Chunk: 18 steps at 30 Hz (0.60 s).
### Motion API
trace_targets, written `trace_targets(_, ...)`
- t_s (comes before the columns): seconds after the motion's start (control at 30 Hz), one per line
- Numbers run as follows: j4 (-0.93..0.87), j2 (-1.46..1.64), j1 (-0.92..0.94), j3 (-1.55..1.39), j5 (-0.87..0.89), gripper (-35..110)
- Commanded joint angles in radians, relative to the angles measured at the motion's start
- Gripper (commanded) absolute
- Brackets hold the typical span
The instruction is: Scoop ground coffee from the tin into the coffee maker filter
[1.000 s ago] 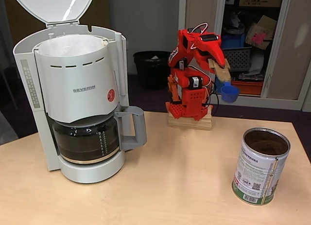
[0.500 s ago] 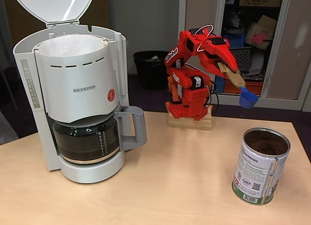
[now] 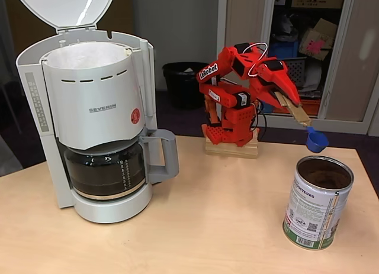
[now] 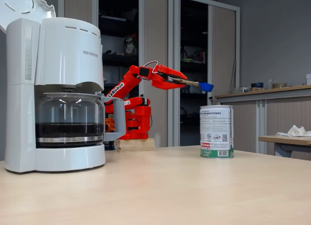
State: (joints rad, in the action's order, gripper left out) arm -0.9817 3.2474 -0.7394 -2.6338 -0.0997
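Note:
The tin, silver with a white and green label, stands open on the table's right; its inside is dark brown. In the other fixed view the tin is right of centre. The white paper filter lines the top basket of the white coffee maker at the left. My red gripper is shut on the wooden handle of a blue scoop, which hangs just above the tin's far rim without touching it. From the side, my gripper holds the scoop out level above the tin.
The coffee maker's hinged lid stands open. A glass carafe with dark liquid sits under the basket. My arm's base rests on a wooden block at the table's back edge. A black bin and an open cupboard lie behind.
My arm has stretched out to the right and lowered, carrying the blue scoop a little way to just above the tin's far rim. The tin and coffee maker stay put.

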Motion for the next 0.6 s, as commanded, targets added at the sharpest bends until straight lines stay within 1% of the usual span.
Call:
trace_targets(0.0,0.040,-0.037,-0.031,-0.006,0.034,0)
trace_targets(0.57,0.144,-0.377,-0.084,0.089,0.206,0)
